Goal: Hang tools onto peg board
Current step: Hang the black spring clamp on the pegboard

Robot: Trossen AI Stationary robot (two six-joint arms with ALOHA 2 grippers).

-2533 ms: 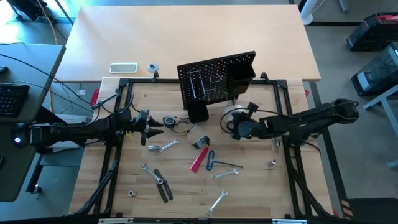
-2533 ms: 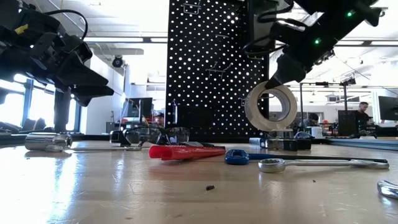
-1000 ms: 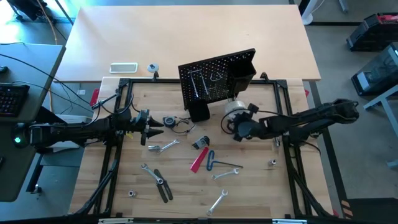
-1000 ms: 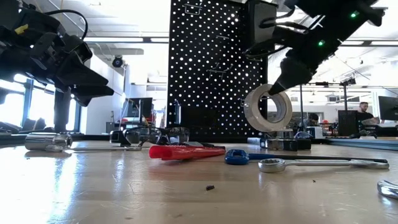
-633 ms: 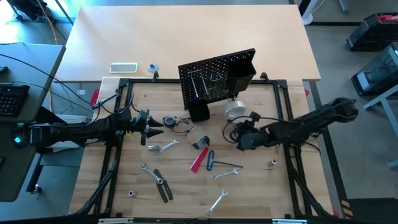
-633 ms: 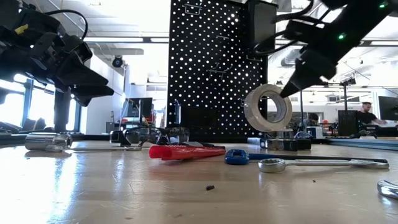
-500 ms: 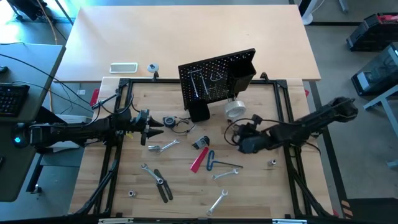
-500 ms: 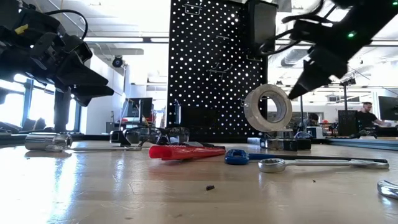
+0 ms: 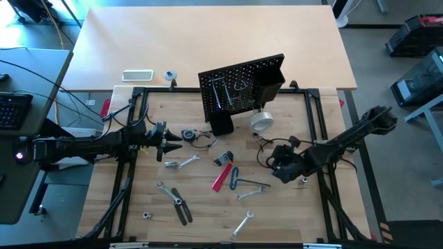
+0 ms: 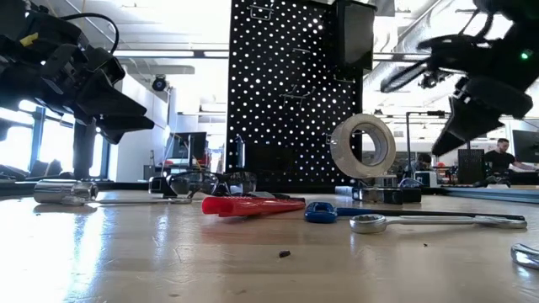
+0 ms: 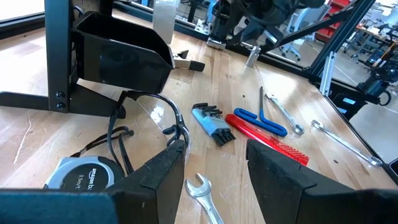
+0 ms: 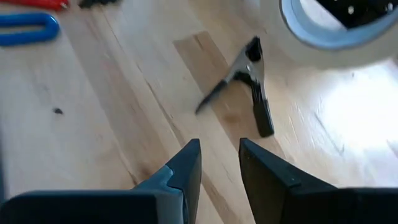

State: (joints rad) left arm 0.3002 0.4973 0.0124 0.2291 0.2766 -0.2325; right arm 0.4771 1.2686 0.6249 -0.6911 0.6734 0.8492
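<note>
My right gripper (image 9: 282,168) hangs over the wooden table (image 9: 291,214), fingers slightly spread and holding nothing. The pale tape roll (image 9: 260,122) hangs against the black perforated peg board (image 9: 239,86), clear of me. The silver wrenches (image 9: 181,163), the red-handled cutter (image 9: 222,178), the blue-handled tool (image 9: 234,176) and the black hex keys (image 9: 223,159) lie scattered on the table. Directly ahead of my fingers is a small black spring clamp (image 12: 249,78). For the next pick, I judge I should open wider, line my fingers across the chosen handle, and come straight down before closing. My left gripper (image 9: 171,142) waits beside the tape measure (image 9: 187,133), fingers apart and empty.
</note>
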